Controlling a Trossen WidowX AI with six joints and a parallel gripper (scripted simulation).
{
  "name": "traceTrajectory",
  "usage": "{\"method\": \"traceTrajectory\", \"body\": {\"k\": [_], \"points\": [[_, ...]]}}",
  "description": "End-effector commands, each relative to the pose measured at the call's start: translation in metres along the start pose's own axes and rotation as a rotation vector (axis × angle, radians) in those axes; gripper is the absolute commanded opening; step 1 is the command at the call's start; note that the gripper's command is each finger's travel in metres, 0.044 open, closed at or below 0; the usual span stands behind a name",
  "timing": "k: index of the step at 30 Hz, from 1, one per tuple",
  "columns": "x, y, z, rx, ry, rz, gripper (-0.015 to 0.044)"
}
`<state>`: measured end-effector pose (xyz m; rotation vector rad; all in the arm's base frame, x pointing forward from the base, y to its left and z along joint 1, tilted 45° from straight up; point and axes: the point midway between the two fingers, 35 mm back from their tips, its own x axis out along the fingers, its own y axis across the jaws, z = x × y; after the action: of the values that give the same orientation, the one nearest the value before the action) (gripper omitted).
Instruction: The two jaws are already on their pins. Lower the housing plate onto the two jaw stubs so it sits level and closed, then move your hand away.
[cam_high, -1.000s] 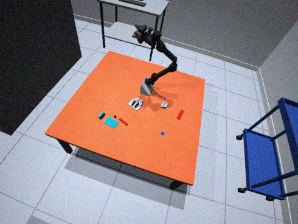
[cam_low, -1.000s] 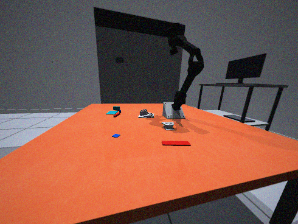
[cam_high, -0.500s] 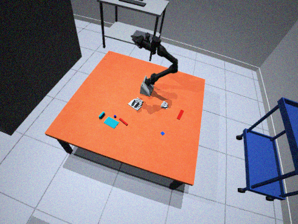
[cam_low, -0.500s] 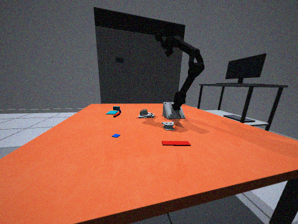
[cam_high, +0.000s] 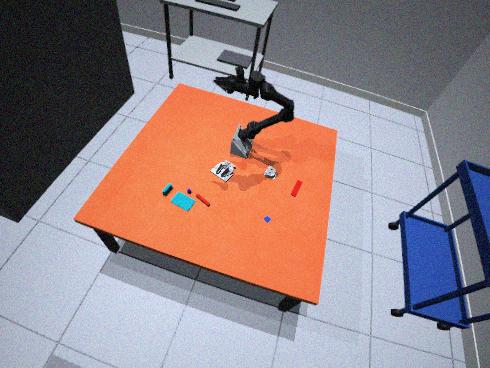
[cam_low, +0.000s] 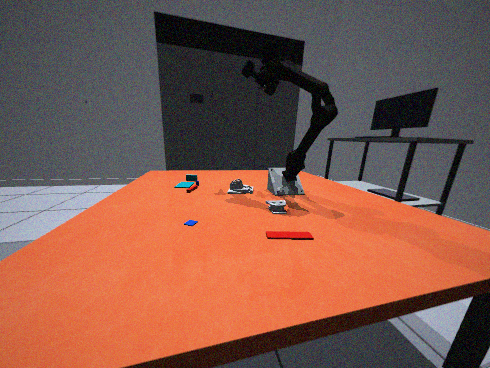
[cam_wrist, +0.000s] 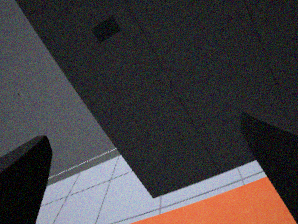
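A small white base (cam_high: 215, 171) (cam_low: 232, 191) lies in front of the arm's foot. Dark curved parts, seemingly the two jaws (cam_high: 223, 170) (cam_low: 236, 184), sit on it. A smaller grey-white piece (cam_high: 270, 172) (cam_low: 277, 206), possibly the housing plate, stands apart from the base on the table. Its details and the pins are too small to make out. My gripper (cam_high: 221, 85) (cam_low: 257, 80) (cam_wrist: 147, 132) is open and empty, raised high above the table and far from both pieces. The wrist view shows neither piece.
The orange table (cam_high: 165, 150) (cam_low: 200, 280) also bears a cyan plate (cam_high: 183, 201) (cam_low: 184, 185), a cyan block (cam_high: 167, 189), a thin red bar (cam_high: 202, 200), a wider red bar (cam_high: 296, 188) (cam_low: 289, 235) and a blue square (cam_high: 267, 219) (cam_low: 190, 223).
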<state>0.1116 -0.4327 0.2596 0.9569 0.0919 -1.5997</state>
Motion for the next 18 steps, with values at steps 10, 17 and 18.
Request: {"method": "traceTrajectory", "body": {"k": [10,17,18], "points": [[-0.026,0.032,-0.063,-0.302,0.169,0.127,0.044],[-0.041,0.045,-0.094,-0.455,0.246,0.2,0.044],[-0.044,0.046,-0.099,-0.476,0.257,0.211,0.044]]}}
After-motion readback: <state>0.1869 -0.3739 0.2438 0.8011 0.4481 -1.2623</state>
